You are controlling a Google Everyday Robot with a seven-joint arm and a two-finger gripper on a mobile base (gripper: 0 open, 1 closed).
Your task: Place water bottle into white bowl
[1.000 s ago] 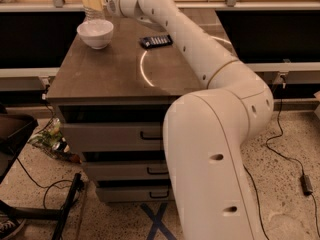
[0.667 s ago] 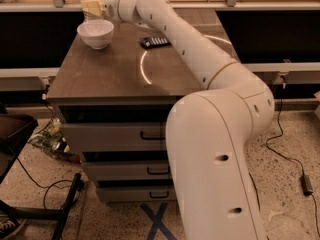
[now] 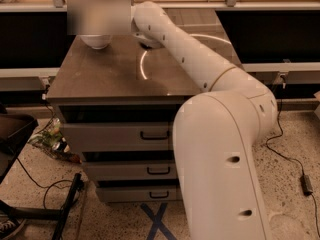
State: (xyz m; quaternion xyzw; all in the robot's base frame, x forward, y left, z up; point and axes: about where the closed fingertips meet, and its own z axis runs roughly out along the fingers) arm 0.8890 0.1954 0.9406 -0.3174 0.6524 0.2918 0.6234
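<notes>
Arm: white robot arm (image 3: 200, 69) reaches from the lower right across the table top (image 3: 110, 74) toward its far left corner.
Gripper: at the end of the arm, behind a blurred patch (image 3: 99, 9) directly above the bowl. The gripper itself is hidden.
Grip: closed on something; what it is holding cannot be determined.
Water bottle: not visible. If present, it is covered by the blurred patch, so its position relative to the bowl cannot be determined.
White bowl: only the lower half of the white bowl (image 3: 96, 42) shows below the patch. It stands upright on the far left part of the table top, just beside the arm's wrist.
Table: brown top with a curved streak of reflected light (image 3: 141, 66); three drawers (image 3: 150, 134) below, all closed.
Floor: speckled, with a blue tape cross (image 3: 157, 221) in front of the drawers and a black cable (image 3: 285, 154) at the right.
</notes>
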